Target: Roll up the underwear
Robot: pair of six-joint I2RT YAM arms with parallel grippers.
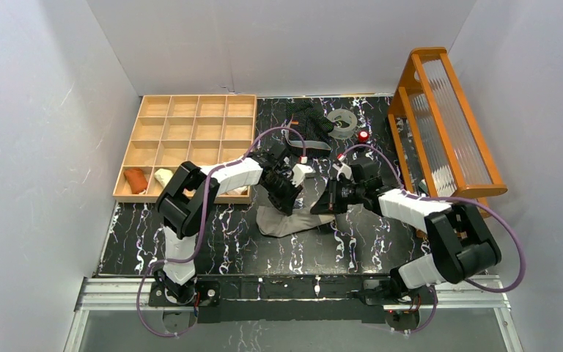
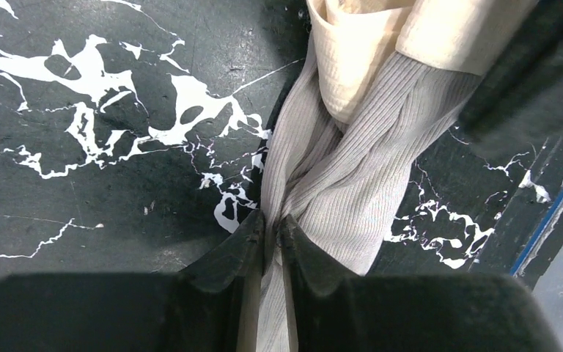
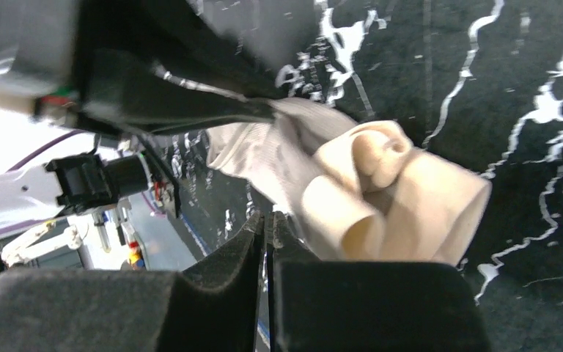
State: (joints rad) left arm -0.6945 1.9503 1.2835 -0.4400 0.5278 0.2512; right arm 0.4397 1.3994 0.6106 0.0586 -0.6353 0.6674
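From their bases at the near edge, two arms fold inward; the left arm (image 1: 227, 174) rises to a bent elbow and reaches right, while the right arm (image 1: 410, 207) reaches left, so both wrists meet over mid-table (image 1: 212, 242); the left gripper (image 2: 271, 224) is clamped on a ribbed fold of the beige-grey underwear (image 1: 286, 222), which lies bunched there, one end partly rolled; the right gripper (image 3: 267, 220) has its jaws drawn together beside that roll, and whether cloth is caught is unclear; further back lies the second garment, the black striped underwear (image 1: 306, 119), then one tape ring (image 1: 352, 121), one red-topped object (image 1: 363, 136), one compartment tray (image 1: 198, 96) and one orange rack (image 1: 410, 81).
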